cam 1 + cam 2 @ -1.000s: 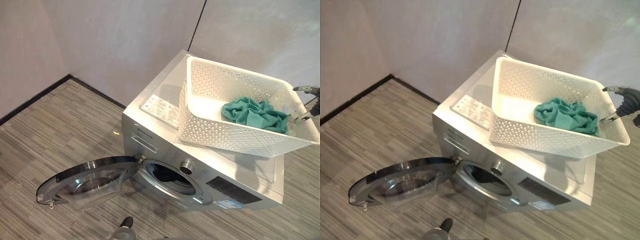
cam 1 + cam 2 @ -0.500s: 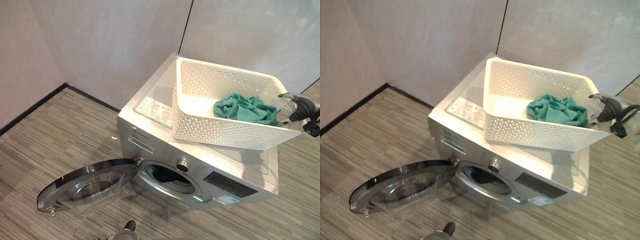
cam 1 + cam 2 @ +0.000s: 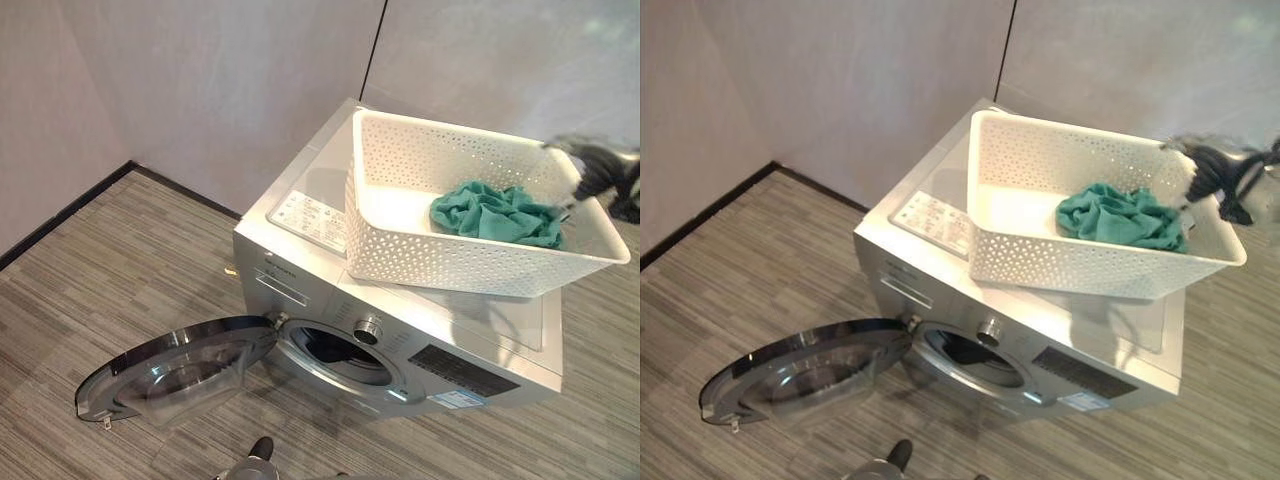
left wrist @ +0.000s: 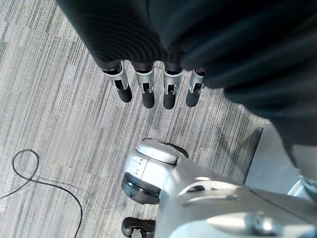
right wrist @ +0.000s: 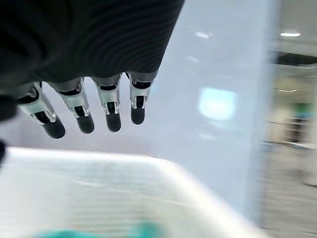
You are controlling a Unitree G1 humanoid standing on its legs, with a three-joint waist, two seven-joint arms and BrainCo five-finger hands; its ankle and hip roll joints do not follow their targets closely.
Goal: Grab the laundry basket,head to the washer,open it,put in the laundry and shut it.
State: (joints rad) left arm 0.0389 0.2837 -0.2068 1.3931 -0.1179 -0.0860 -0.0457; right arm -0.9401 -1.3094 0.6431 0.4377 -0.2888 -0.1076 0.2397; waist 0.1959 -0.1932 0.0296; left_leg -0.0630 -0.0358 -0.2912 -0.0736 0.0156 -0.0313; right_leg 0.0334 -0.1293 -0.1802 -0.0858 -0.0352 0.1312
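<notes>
Right hand (image 5: 89,106) above right rim of white laundry basket (image 3: 440,262), fingers relaxed, grasping nothing. Left hand (image 4: 148,89) low over floor (image 4: 54,99), fingers relaxed. Basket atop washer (image 3: 320,290), teal laundry (image 3: 495,213) inside. Washer door (image 3: 175,370) swung open.

Pale grey walls (image 3: 200,90) meet in a corner above a dark skirting strip (image 3: 60,212) and striped grey floor (image 3: 120,290).
</notes>
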